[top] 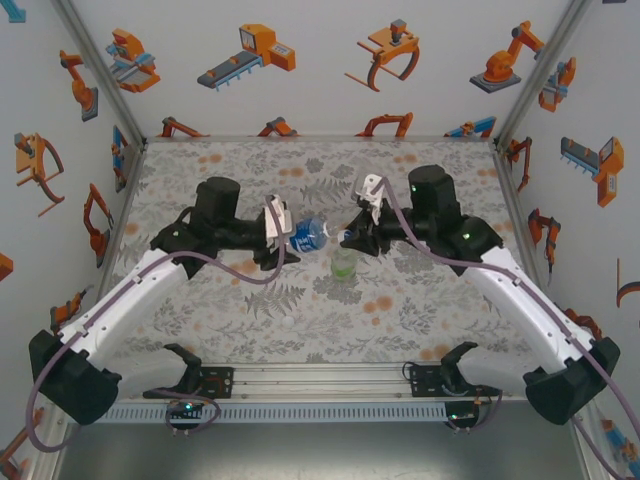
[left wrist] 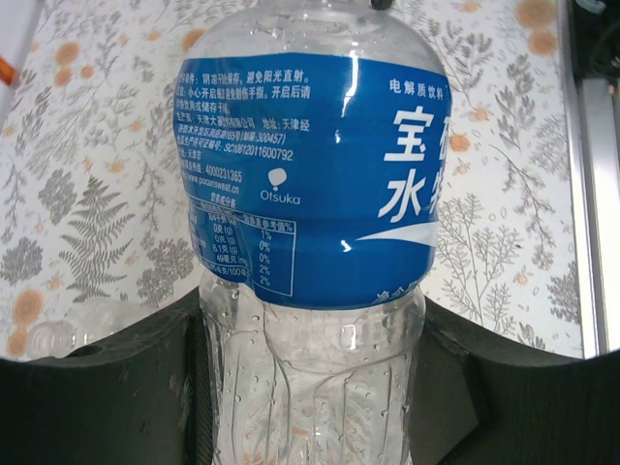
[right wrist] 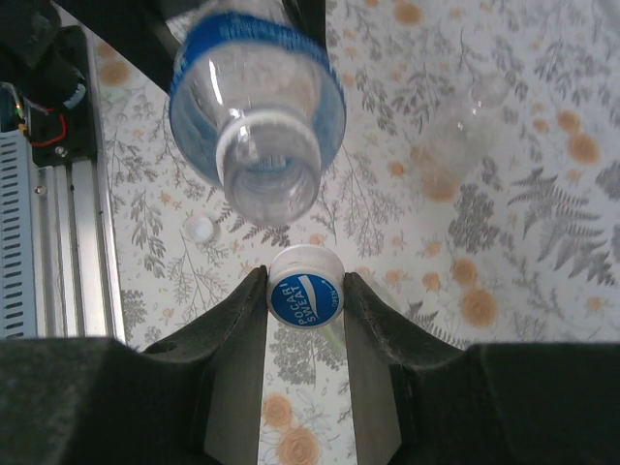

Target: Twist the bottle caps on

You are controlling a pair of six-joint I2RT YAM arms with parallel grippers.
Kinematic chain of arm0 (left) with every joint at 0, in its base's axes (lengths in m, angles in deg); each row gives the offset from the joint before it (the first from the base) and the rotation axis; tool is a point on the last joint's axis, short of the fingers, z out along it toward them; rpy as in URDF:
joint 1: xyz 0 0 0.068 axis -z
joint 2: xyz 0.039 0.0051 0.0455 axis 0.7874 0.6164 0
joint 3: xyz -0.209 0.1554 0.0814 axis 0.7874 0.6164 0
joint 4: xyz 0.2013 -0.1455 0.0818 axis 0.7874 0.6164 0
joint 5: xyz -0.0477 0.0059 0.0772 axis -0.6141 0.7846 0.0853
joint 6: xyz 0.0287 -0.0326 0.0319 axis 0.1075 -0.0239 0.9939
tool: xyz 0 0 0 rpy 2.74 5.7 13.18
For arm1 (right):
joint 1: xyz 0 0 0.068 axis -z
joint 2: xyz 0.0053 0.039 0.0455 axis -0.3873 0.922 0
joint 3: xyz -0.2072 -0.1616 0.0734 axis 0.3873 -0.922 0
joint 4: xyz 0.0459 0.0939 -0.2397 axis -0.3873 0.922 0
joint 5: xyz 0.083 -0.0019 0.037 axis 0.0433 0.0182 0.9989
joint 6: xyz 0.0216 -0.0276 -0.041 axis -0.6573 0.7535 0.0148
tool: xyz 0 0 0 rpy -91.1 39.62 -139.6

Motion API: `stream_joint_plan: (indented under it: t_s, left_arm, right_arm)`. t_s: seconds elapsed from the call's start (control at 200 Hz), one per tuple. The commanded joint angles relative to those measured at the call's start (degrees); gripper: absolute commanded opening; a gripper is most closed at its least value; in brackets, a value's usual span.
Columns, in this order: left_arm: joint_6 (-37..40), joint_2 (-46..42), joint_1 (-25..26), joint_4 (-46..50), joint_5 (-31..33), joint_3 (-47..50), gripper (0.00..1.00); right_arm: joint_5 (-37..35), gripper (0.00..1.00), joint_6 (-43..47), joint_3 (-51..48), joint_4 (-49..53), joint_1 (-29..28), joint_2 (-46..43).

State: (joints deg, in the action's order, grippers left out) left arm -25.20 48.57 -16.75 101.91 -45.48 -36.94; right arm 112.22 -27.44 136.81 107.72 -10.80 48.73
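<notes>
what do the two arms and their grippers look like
The left arm and right arm match: white lower links, black joint housings, black upper sections with small green lights, and a grey-purple cable looping along each. The left gripper and right gripper have matte black, curved fingers.

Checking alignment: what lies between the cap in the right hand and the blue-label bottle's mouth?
Nothing; the right wrist view shows bare air between cap and bottle.

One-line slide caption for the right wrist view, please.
Right gripper pinches a blue-topped white cap just short of the open mouth of the blue-label bottle, above the floral table.
</notes>
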Motion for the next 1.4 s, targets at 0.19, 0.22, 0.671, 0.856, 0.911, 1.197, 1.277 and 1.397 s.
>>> stream_joint_plan:
  t_s: [0.19,0.22,0.671,0.856,0.911,1.197,1.277,1.397]
  left_arm:
    - [6.5,-3.81,1.82,2.4,-2.19,-1.65,0.0]
    - [6.85,-4.06,1.91,2.41,-2.21,-1.47,0.0]
    - [6.33,-4.66,2.79,2.39,-3.1,-1.78,0.0]
    - [6.04,-4.83,2.85,2.13,-3.36,-1.85,0.0]
    - [5.95,-5.06,2.86,1.98,-3.23,-1.83,0.0]
    - [5.23,-5.71,2.86,0.72,-2.55,-0.85,0.0]
    - [5.14,-5.66,2.86,0.65,-2.49,-0.9,0.0]
    - [4.96,-5.5,2.83,0.68,-2.53,-0.94,0.0]
  right_arm:
    - [3.92,0.12,5.69,-1.17,-2.18,-0.64,-6.36]
    - [4.36,0.12,5.83,-1.31,-2.52,-0.76,-6.77]
    - [10.02,0.11,4.14,-1.87,-10.04,-2.69,-7.69]
    - [7.71,0.07,4.14,-2.61,-10.65,-2.8,-7.87]
    - [4.73,0.06,4.29,-2.93,-10.27,-2.8,-8.46]
    - [3.89,0.02,5.07,-3.29,-10.91,-2.91,-10.62]
    - [5.59,0.02,4.17,-3.39,-12.32,-2.88,-10.61]
    - [9.08,0.03,4.14,-3.04,-12.96,-2.98,-10.04]
